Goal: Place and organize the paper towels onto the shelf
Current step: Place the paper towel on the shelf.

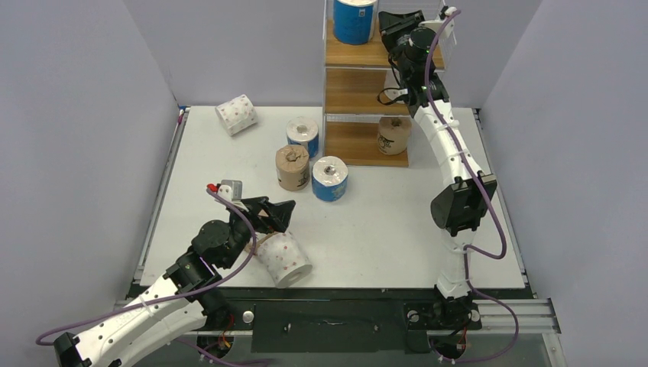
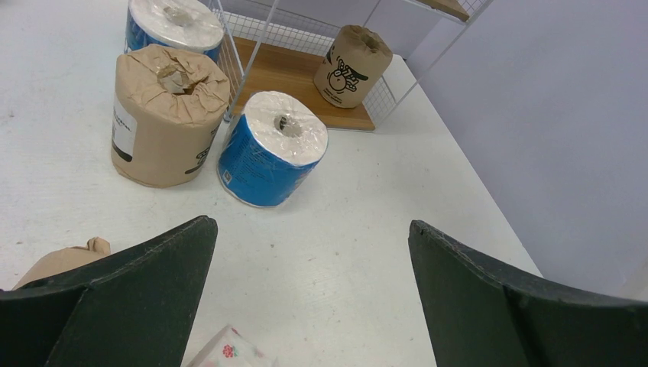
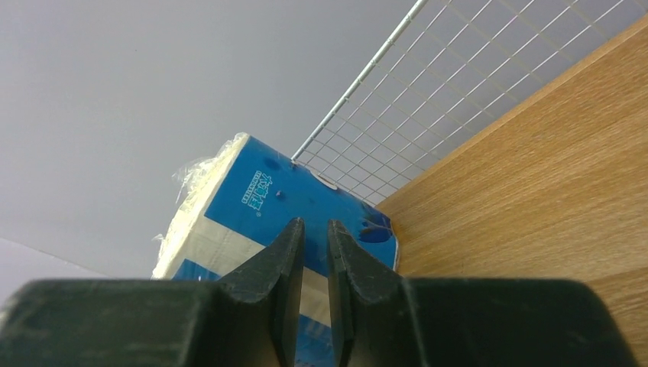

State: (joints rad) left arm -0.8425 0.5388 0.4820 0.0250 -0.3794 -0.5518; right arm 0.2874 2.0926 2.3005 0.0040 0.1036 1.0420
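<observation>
right gripper [image 3: 315, 225] up at the shelf [image 1: 382, 55] top board, jaws nearly pinched together, nothing between them. blue roll [image 3: 284, 191] stands on that board's left end, just past my fingertips. left gripper [image 2: 309, 225] spread wide, empty, well in front of the shelf, just above a dotted roll [image 1: 284, 258].

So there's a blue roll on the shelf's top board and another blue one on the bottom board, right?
Not quite. The bottom board holds a brown kraft roll, not a blue one, as the top external view shows. The top board does hold a blue roll.
</observation>
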